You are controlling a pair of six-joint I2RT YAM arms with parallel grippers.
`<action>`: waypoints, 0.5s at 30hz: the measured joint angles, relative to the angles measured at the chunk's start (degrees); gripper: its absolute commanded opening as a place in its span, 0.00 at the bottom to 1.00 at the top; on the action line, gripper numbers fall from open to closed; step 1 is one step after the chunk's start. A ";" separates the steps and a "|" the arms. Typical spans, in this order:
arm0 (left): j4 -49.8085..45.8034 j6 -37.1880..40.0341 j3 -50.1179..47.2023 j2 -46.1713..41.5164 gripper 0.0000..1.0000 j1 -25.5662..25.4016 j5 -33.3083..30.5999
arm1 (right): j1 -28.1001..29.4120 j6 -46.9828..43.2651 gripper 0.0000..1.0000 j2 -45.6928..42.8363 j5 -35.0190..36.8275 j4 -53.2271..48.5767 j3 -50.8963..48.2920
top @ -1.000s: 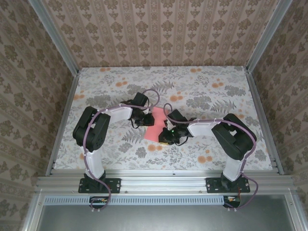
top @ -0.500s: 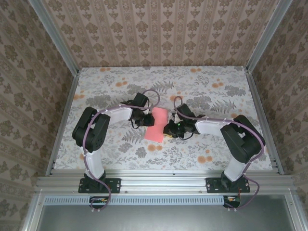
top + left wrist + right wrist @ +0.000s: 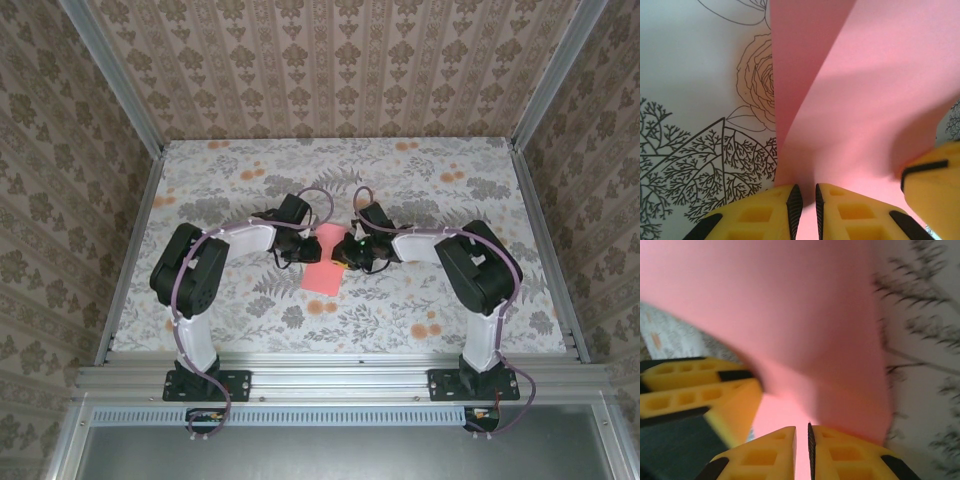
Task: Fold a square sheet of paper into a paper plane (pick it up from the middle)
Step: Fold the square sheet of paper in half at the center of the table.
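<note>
Left end effector (image 3: pixel 805 192) and right end effector (image 3: pixel 801 429) apparently press on the half-hidden pink sheet (image 3: pixel 865 100).

One square sheet of paper (image 3: pixel 322 272), two tools, the left tool (image 3: pixel 297 255) and the right tool (image 3: pixel 346 256), one table (image 3: pixel 440 185).

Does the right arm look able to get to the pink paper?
Yes, it seems so: the right gripper is on the paper, and nothing is in the way.
</note>
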 measured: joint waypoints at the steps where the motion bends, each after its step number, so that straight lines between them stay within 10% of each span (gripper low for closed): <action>1: 0.20 0.02 -0.20 -0.11 0.22 -0.02 -0.11 | -0.31 -0.24 0.17 0.44 0.35 -0.26 0.07; 15: 1.70 0.63 -1.44 -0.74 0.22 -0.26 -0.79 | -2.58 -5.70 0.17 -4.13 5.92 -6.99 0.63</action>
